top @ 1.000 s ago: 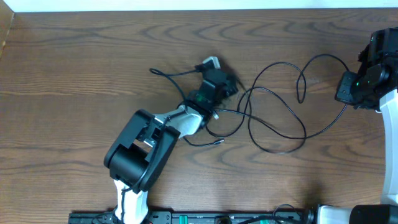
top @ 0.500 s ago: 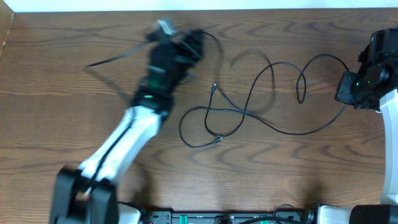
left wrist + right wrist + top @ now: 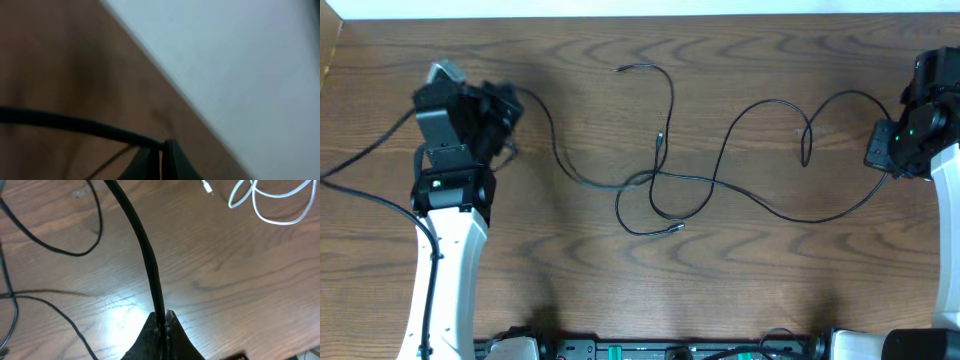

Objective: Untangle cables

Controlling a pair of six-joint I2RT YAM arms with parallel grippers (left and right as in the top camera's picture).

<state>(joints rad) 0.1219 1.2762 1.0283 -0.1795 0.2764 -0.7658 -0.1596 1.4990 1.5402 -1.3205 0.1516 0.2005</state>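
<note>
- Overhead: black cables sprawl in crossing loops across the table. You can't see the grips here.
- Left wrist, blurry: left gripper is pinched shut on one of the black cables.
- Right wrist: right gripper is clamped on one too. Only this view shows the white cable, looped nearby.

- Left wrist view: wholly blurred; brown wooden table shows no grain; left hand cut off by the lower edge, only its closed tips visible, nipping a thin black cable.
- Right wrist view: right hand likewise cropped below; second black cable leaves the top edge; looped white cable cropped at top and right.
- Overhead view: plug end too small to identify.
</note>
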